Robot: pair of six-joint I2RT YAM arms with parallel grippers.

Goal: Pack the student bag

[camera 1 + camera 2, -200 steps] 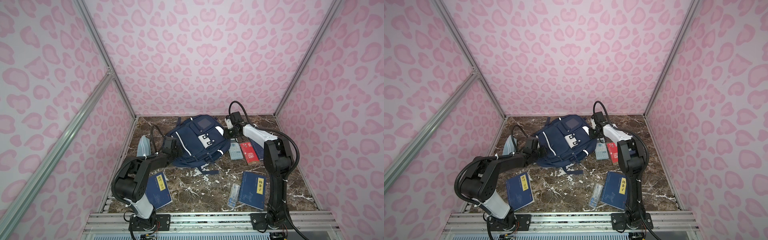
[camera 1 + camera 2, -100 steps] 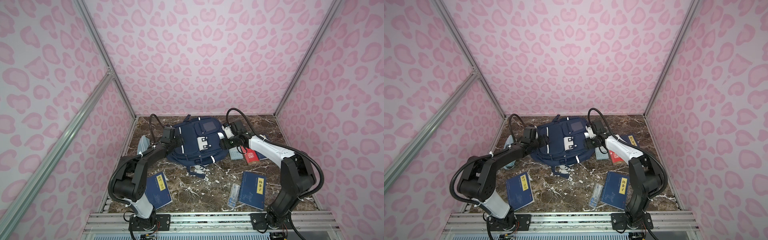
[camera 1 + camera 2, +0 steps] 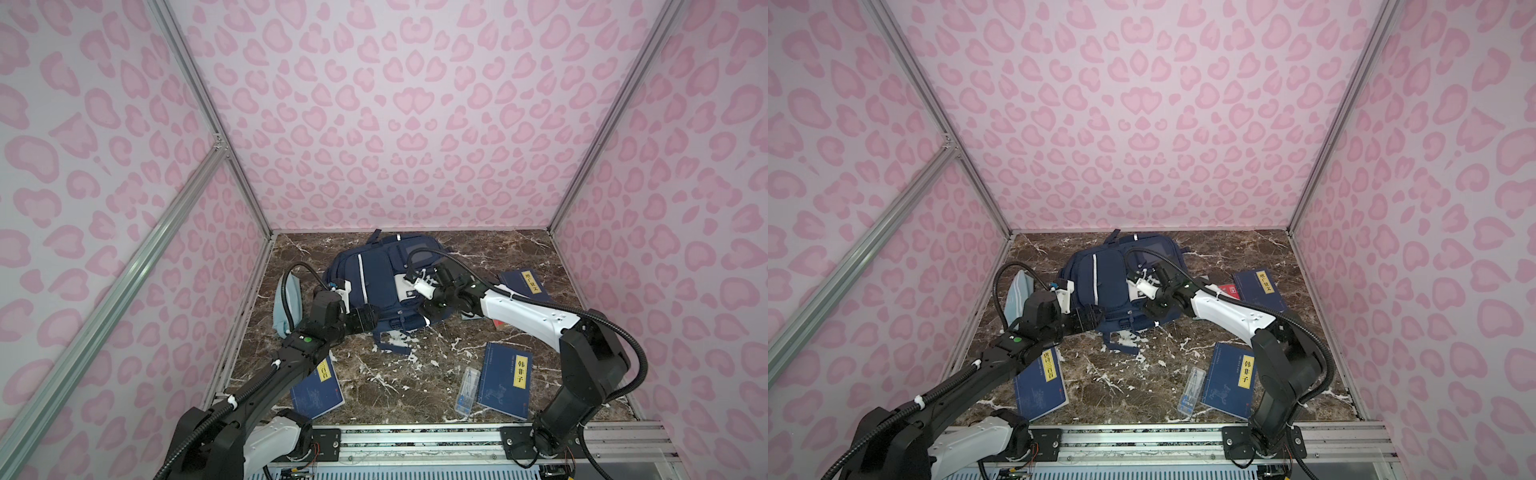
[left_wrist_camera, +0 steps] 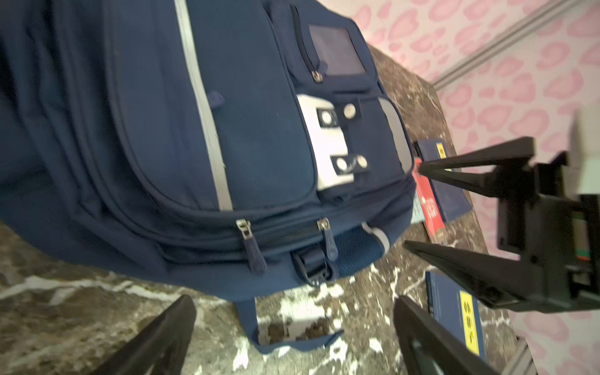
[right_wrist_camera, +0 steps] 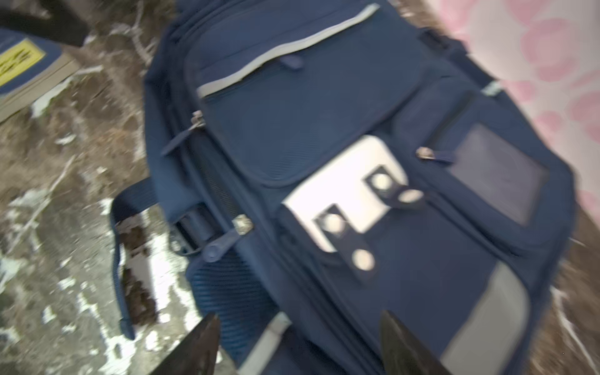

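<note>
The student bag [image 3: 376, 282] lies flat with its front pockets up on the marble bench [image 3: 415, 374], directly ahead of both sets of jaws. The left jaws stand wide apart with nothing between them. They are low over the bare bench and the bag's strap loop [image 4: 292, 341], just short of its near edge. Two zip pulls [image 4: 248, 240] and a black buckle [image 4: 311, 263] sit just beyond their tips. The right jaws are also spread and grip nothing. In the left wrist view their tips stand just beside the bag's near corner, apart from the fabric. A red book [image 4: 428, 207] lies past the right jaws, away from the bag. A blue book [image 3: 505, 380] and a clear case [image 3: 465, 390] lie well back towards that arm's base. A light-blue pouch [image 3: 286, 303] rests to the outer side of the left jaws.
</note>
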